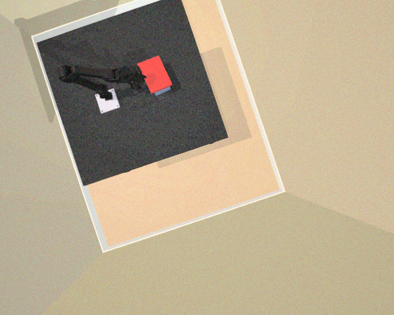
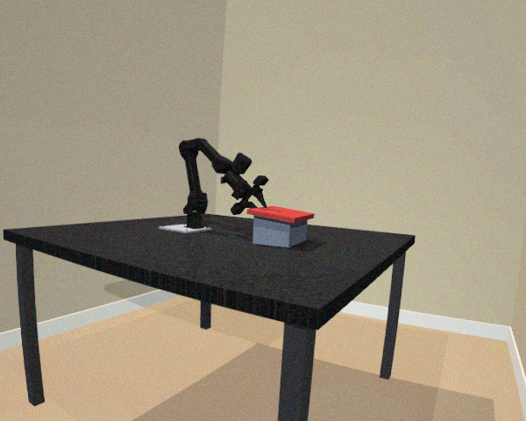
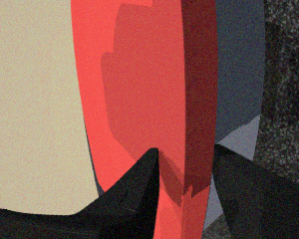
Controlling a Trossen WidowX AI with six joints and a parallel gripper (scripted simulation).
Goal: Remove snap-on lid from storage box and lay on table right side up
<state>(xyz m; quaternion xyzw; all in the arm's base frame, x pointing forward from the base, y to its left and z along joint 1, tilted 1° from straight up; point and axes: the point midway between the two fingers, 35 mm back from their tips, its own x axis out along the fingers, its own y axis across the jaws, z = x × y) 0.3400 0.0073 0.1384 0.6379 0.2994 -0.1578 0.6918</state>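
black table (image 1: pixel 139 135) (image 2: pixel 186 258), its legs (image 2: pixel 27 326) only in exterior view

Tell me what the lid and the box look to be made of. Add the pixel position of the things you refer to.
The lid (image 1: pixel 159 69) (image 2: pixel 283 213) (image 3: pixel 145 90) looks like matte red plastic: flat, even colour with no shine or grain. The box (image 1: pixel 162 90) (image 2: pixel 270 233) (image 3: pixel 239 65) seems matte blue-grey plastic, opaque and uniform, though painted metal can't be ruled out.
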